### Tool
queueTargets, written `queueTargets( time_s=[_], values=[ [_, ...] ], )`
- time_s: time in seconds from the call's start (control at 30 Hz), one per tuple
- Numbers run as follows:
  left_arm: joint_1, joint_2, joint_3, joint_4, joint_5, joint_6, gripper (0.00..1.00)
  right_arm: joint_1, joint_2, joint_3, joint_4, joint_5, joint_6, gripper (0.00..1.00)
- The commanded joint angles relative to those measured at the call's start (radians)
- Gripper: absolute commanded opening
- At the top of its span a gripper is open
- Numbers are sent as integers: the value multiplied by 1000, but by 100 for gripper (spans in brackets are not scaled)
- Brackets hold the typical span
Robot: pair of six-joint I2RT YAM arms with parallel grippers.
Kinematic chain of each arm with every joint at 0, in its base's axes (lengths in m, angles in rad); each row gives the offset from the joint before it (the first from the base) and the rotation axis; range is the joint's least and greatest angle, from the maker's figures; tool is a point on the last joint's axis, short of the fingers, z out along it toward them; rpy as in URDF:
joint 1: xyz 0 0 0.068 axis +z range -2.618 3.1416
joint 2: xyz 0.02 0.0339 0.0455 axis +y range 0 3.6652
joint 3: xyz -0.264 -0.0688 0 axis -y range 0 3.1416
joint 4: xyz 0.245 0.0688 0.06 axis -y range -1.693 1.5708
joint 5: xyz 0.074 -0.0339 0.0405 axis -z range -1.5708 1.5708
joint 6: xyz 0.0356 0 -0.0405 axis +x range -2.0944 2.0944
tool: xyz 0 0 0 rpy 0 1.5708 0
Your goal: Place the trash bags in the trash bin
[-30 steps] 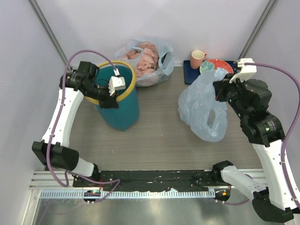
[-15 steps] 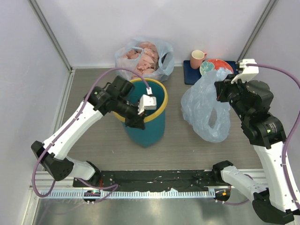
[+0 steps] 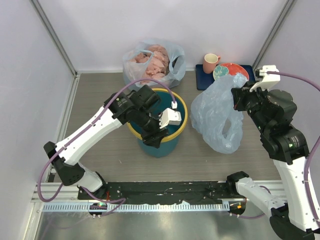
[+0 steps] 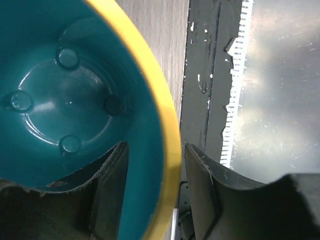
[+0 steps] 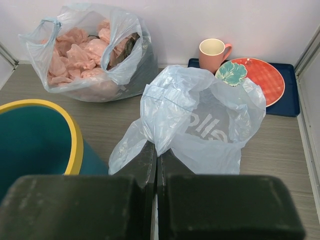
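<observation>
The trash bin, a round teal bucket with a yellow rim, stands upright at mid-table. My left gripper straddles its near rim, one finger inside and one outside. In the left wrist view the left gripper is open, with a gap beside the rim, and the trash bin is empty inside. The light-blue trash bag hangs to the right of the bin, clear of the table. My right gripper is shut on its bunched top. In the right wrist view the right gripper pinches the trash bag.
A clear bag of pink lumps sits behind the bin against the back wall. At the back right a pink mug and a red plate rest on a blue mat. Walls close in on both sides.
The left arm has pulled the bin from the left side to mid-table, closer to the bag. Its jaws then widened off the rim. The right gripper and bag barely moved.
</observation>
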Motion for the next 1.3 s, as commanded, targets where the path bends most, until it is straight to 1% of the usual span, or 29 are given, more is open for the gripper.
queueTargets(
  time_s=[0.0, 0.03, 0.07, 0.1, 0.13, 0.3, 0.33, 0.43, 0.5, 0.67, 0.77, 1.07, 1.17, 1.27],
  values=[
    [-32, -17, 66, -63, -51, -15, 55, -2, -21, 16, 24, 1, -15, 1],
    [-37, -19, 81, -67, -62, -15, 59, -2, -21, 16, 23, 0, -15, 1],
    [-40, -19, 84, -75, -67, -16, 59, -2, -22, 15, 23, 1, -16, 1],
    [-40, -20, 87, -78, -70, -18, 58, -2, -24, 13, 23, 0, -16, 1],
    [-41, -23, 90, -80, -75, -21, 52, -2, -24, 15, 21, 1, -15, 1],
    [-66, -34, 109, -86, -140, -7, 39, -2, -28, 16, 21, -3, -13, 1],
    [-67, -36, 118, -92, -142, -6, 33, -2, -27, 18, 20, -3, -15, 1],
    [-84, -43, 132, -98, -165, 3, 24, -2, -27, 18, 20, -5, -15, 1],
    [-101, -51, 133, -99, -197, 10, 20, -2, -28, 18, 18, -5, -13, 1],
    [-144, -65, 132, -115, -251, 31, 18, -2, -28, 16, 15, -12, -8, 1],
    [-152, -65, 150, -127, -269, 37, 13, -4, -28, 16, 13, -14, -7, 1],
    [-182, -69, 170, -132, -360, 77, 12, -2, -30, 18, 10, -20, -5, 1],
    [-188, -78, 187, -118, -401, 91, 9, -4, -33, 16, 9, -17, -8, 1],
    [-193, -74, 241, -135, -427, 102, 6, -2, -34, 18, 6, -19, -8, 1]
  ],
)
